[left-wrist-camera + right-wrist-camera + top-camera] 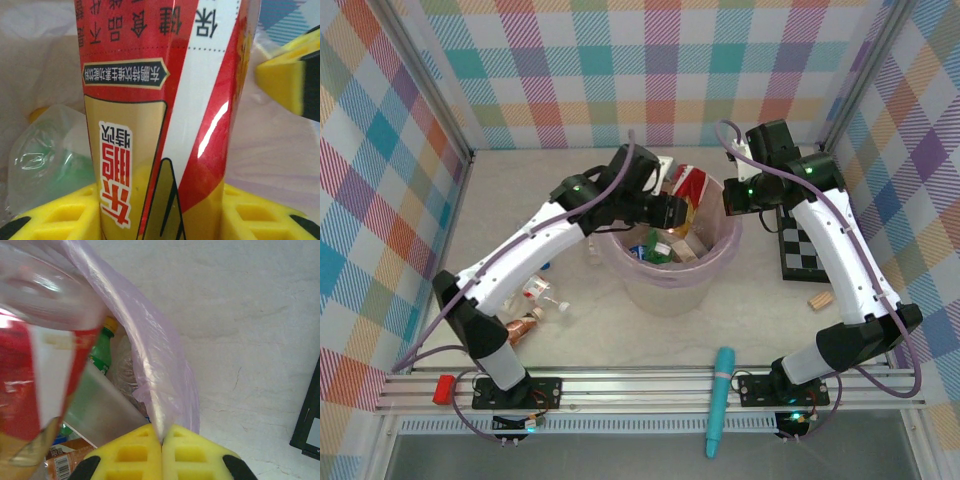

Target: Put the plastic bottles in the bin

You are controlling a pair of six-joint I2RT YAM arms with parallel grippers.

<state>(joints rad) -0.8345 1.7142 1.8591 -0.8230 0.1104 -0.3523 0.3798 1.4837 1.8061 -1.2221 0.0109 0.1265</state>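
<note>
Red-labelled bottle [150,100] gripped by left claw [160,220] over bin [665,298], frame centre; right claw [162,450] closed, pinching pink bag [150,355]; best release mid-opening.

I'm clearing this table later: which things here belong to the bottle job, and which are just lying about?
Job: red-labelled bottle in the left pincer; copper-brown bottle; clear bottle; bin; pink bag, pinched by the right pincer.
Lying about: teal tube; checkered board; wooden block.
</note>
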